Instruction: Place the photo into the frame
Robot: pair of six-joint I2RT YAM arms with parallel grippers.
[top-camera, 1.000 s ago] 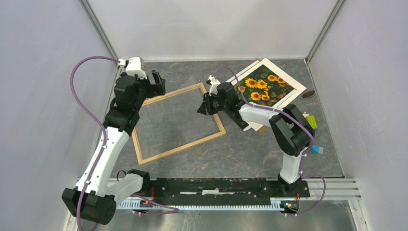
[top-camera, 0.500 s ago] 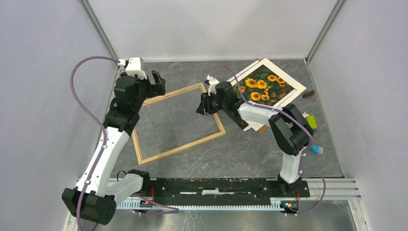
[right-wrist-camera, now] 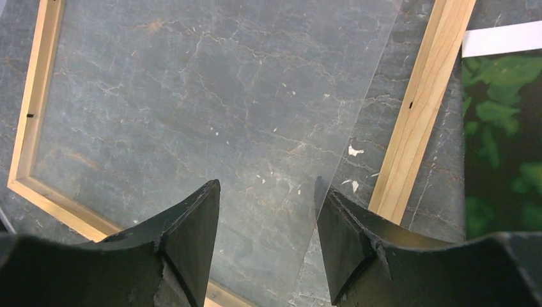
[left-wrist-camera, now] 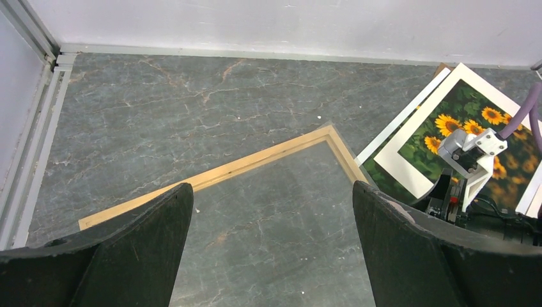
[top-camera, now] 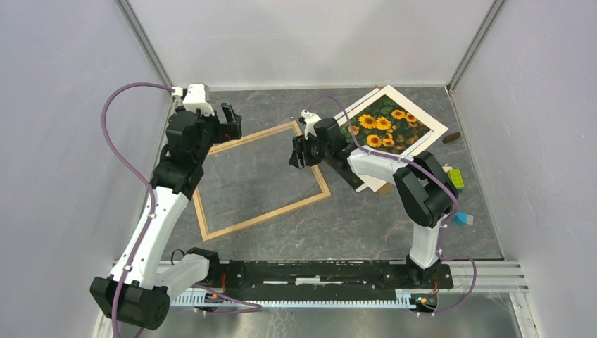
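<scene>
The frame (top-camera: 267, 215), thin light wood, lies flat on the grey table left of centre. A clear pane (right-wrist-camera: 224, 83) rests inside it, one edge short of the right rail (right-wrist-camera: 422, 109). The photo (top-camera: 384, 127), sunflowers on dark green, lies at the back right under a white mat (top-camera: 415, 107). My right gripper (top-camera: 296, 153) hovers over the frame's right side, open; in its wrist view (right-wrist-camera: 267, 185) the pane's edge runs by the right finger and nothing is between the jaws. My left gripper (top-camera: 231, 125) (left-wrist-camera: 271, 185) hangs wide open above the frame's far rail (left-wrist-camera: 255, 160), and its wrist view also takes in the photo (left-wrist-camera: 473, 102).
A brown backing board (top-camera: 384, 189) peeks out under the photo's near edge. Small items lie at the right: a yellow-green one (top-camera: 457, 177), a blue one (top-camera: 461, 220), a brown one (top-camera: 450, 137). Grey walls close in the table on three sides.
The right gripper's jaws have spread apart over the frame's right side, and that wrist has shifted slightly. The left arm has not moved.
</scene>
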